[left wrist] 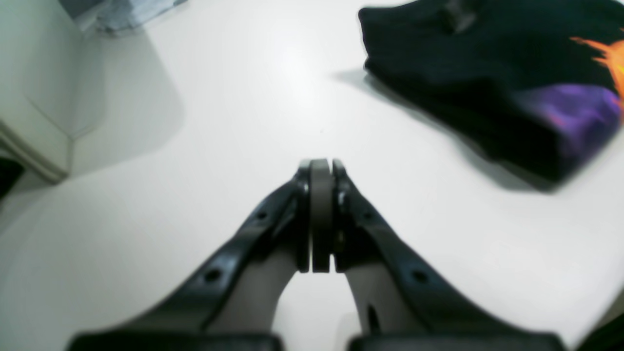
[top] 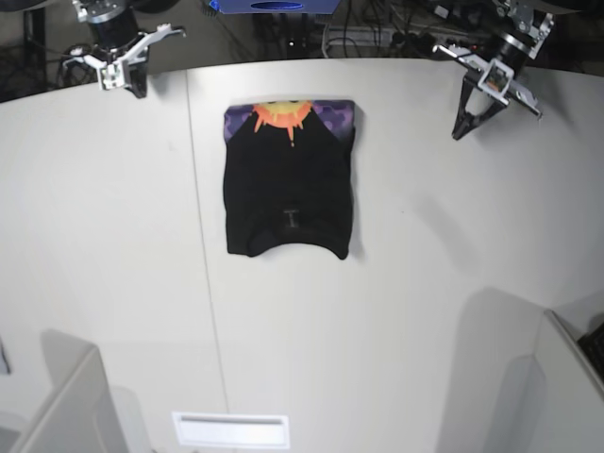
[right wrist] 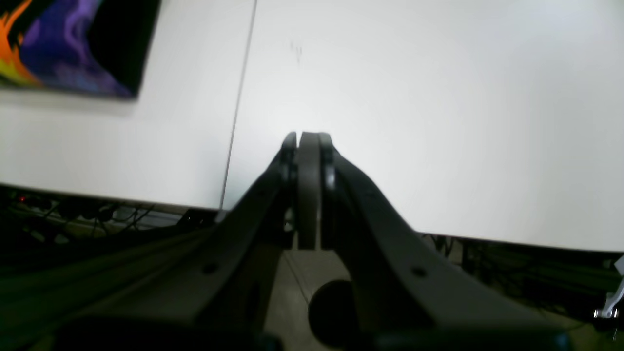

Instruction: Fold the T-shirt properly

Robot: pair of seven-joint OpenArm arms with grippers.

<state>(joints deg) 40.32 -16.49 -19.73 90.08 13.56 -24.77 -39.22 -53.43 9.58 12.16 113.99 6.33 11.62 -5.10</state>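
T-shirt [top: 289,179] lies folded on counter [top: 425,302]. Your left end effector [left wrist: 320,165] & right end effector [right wrist: 307,139] both clenched, empty, well apart from it.

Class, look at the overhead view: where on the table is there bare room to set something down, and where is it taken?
Bare table lies left, right and in front of the T-shirt. The T-shirt takes the middle near the far edge.

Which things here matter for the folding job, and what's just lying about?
Job:
- black T-shirt, folded, print showing at the far edge
- left hand, shut, empty
- right hand, shut, empty

Lying about:
- light cloth, off in a corner
- white table
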